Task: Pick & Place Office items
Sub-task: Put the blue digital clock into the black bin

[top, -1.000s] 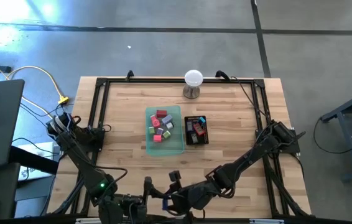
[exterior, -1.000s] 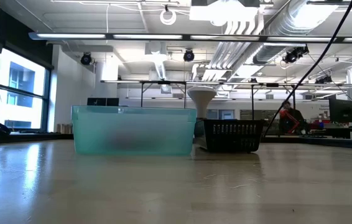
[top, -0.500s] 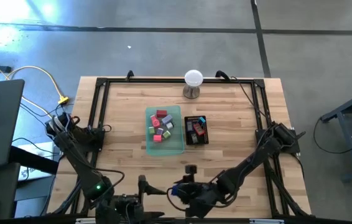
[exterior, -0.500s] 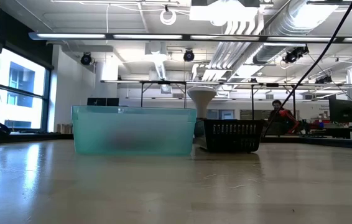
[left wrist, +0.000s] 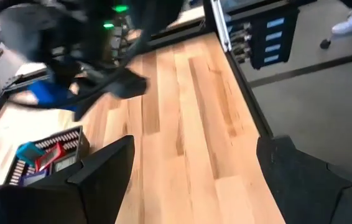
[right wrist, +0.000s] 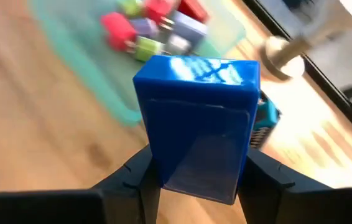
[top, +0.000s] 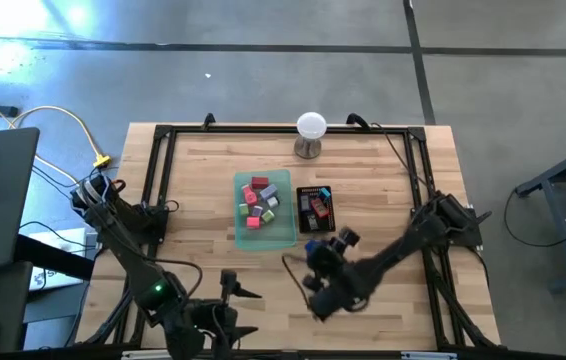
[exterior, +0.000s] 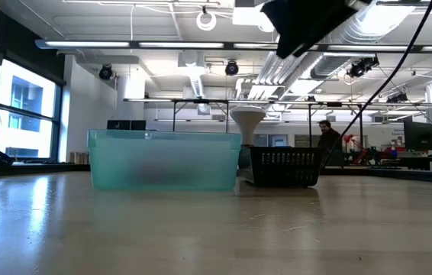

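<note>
The office items (top: 261,201) are small pink, red, green and purple blocks lying in the translucent green tray (top: 285,236). More of them (top: 314,206) sit in the black mesh tray (top: 329,226). My right gripper (top: 325,246) hovers above the table just near of the black tray, shut on a blue box-shaped block (right wrist: 198,118). In the low view only its dark arm (exterior: 311,23) shows at the top. My left gripper (top: 235,302) is open over the near edge. Its wrist view shows the blue block (left wrist: 46,99) and the black tray (left wrist: 45,155). My right gripper pinches the blue block between its two fingers (right wrist: 135,177), one on each of two opposite side faces near the block's lower end (right wrist: 194,180). The block stands out past the fingers, lifted clear of the table.
A white ball on a metal stand (top: 310,133) stands at the far edge behind the trays. A black frame (top: 163,135) runs around the tabletop. Bare wood lies left of the green tray and right of the black tray. People move in the room beyond (exterior: 324,134).
My right gripper has come down and swung from the near edge toward the far edge and the black tray, turning as it went, with the blue block still in its fingers. It now enters the top of the low view.
</note>
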You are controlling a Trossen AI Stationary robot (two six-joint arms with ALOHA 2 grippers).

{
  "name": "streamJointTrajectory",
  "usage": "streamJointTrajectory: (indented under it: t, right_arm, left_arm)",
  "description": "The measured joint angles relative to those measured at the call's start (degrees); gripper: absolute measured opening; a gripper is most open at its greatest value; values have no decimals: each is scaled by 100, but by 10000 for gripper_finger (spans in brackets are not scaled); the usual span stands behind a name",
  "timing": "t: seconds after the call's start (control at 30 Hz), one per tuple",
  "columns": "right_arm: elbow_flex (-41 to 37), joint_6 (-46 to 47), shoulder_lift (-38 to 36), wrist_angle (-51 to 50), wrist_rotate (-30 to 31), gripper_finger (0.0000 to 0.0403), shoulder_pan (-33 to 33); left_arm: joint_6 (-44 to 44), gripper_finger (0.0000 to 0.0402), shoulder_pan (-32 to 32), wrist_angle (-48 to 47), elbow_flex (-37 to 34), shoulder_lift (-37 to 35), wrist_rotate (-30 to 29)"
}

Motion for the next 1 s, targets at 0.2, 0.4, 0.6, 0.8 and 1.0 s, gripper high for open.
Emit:
streamJointTrajectory:
  t: [0.2, 0.4, 0.6, 0.8, 1.0]
  right_arm:
    - [0, -477, 0, -63, -624, 152, -852]
    - [-2, -1125, 90, 91, -1130, 155, -1644]
    - [-1, -1516, 491, 66, -1738, 152, -2366]
    - [-2, -1822, 972, 28, -1948, 160, -2796]
    - [-5, -1901, 1102, 15, -2090, 160, -2902]
  left_arm:
    - [-300, 328, 7, -257, 0, 0, 171]
    - [-319, 328, 6, -273, 0, 0, 636]
    - [-324, 328, -87, -290, 0, 0, 656]
    - [-557, 328, -210, -504, 0, 0, 656]
    - [-657, 328, -269, -649, 0, 0, 651]
